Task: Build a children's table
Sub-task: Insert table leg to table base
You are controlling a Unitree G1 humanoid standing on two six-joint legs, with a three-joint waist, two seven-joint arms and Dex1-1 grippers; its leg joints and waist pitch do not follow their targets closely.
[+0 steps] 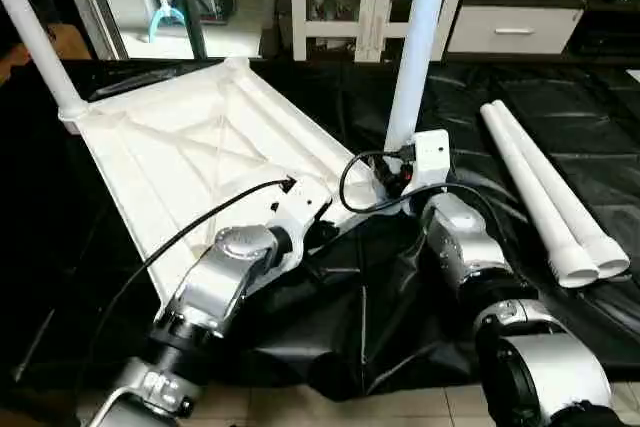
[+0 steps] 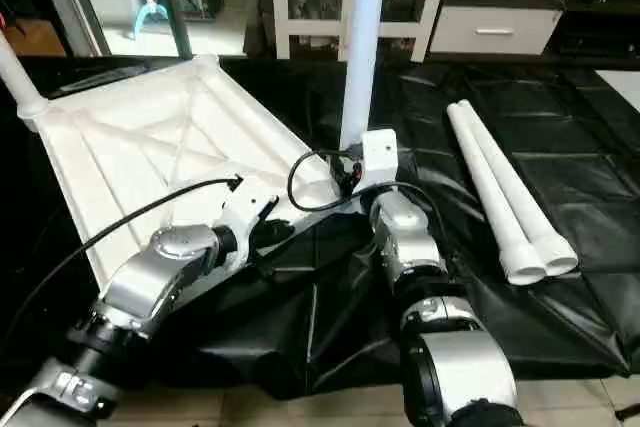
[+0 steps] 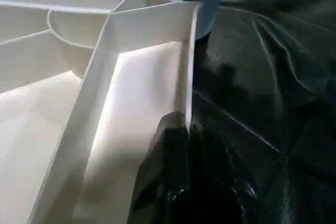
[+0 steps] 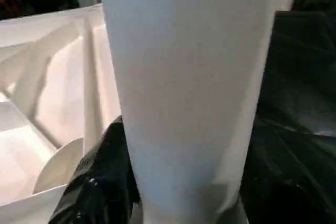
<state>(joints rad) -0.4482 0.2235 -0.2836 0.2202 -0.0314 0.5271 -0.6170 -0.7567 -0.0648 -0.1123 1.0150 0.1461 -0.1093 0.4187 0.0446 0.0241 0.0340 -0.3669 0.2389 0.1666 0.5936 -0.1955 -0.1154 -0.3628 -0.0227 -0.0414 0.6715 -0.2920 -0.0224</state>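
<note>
On the black sheet (image 1: pixel 560 127) covering the work table (image 1: pixel 300 407), your left hand (image 3: pixel 186 129) pinches the tabletop (image 1: pixel 190 147) rim; your right hand (image 4: pixel 173 182) straddles an upright leg (image 1: pixel 415 47), grip unclear.

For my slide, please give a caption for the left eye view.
Left gripper pinches the upturned tabletop rim; right gripper surrounds a standing leg.

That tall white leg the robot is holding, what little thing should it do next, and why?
Probably twist and press the upright leg down into its corner socket. The right end effector sits around its base, and the left end effector pinches the tabletop's edge wall beside it, steadying it.
</note>
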